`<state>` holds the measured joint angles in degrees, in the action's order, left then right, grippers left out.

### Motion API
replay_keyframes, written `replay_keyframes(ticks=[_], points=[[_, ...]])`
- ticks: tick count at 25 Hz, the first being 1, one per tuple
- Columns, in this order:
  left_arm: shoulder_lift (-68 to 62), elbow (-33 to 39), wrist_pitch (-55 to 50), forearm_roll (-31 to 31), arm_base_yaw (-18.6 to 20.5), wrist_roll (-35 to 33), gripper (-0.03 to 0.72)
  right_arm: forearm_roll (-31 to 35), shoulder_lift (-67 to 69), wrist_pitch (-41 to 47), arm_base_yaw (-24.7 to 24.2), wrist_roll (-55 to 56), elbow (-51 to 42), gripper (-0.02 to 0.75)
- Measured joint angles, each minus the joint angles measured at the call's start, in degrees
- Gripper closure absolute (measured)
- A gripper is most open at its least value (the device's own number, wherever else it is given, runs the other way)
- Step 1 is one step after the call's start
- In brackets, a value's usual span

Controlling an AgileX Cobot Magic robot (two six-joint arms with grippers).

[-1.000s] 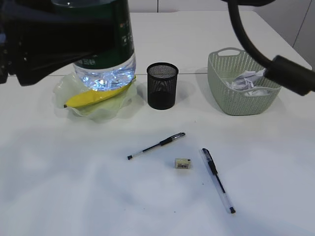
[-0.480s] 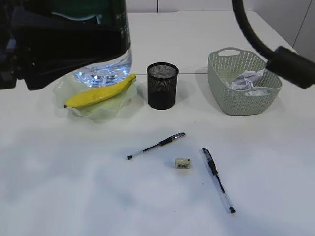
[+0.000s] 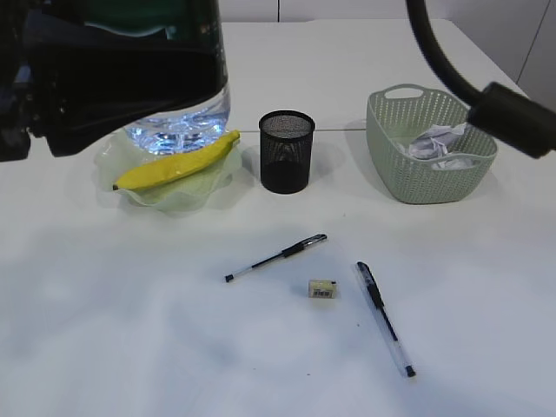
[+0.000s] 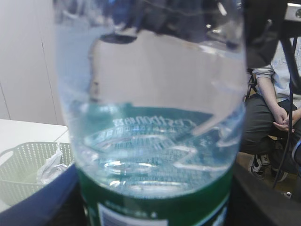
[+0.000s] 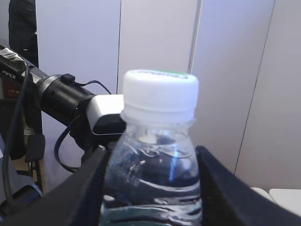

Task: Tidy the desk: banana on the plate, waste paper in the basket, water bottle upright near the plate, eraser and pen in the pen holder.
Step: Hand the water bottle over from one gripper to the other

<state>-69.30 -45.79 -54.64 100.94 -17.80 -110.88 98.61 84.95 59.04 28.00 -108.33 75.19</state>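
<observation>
Now the bottle [image 3: 178, 87] sits about as high as a second ago, its base behind the banana [image 3: 178, 162] on the plate [image 3: 139, 195]. Right hand [image 5: 150, 188] grips its neck, fingers either side. Left hand [image 4: 155, 207] flanks the body and is narrowing; hold unclear. Judgement: bottle held upright in the air. Pens, eraser [image 3: 322, 288] lie on the surface, well away from both hands.

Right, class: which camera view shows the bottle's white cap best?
The right wrist view: the cap sits centred and sharp atop the bottle. The left wrist view shows only the bottle's clear body and green label; the exterior view shows its lower part, with the top cropped.
</observation>
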Motion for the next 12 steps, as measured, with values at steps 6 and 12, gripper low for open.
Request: replay_keyframes(ticks=[6,12], points=[[0.0,0.0,0.0,0.0,0.0,-0.3,0.183,-0.1,0.0,-0.3,0.1,0.0,0.0,0.354],[0.0,0.0,0.0,0.0,0.0,-0.4,0.193,-0.1,0.0,-0.3,0.1,0.0,0.0,0.354]])
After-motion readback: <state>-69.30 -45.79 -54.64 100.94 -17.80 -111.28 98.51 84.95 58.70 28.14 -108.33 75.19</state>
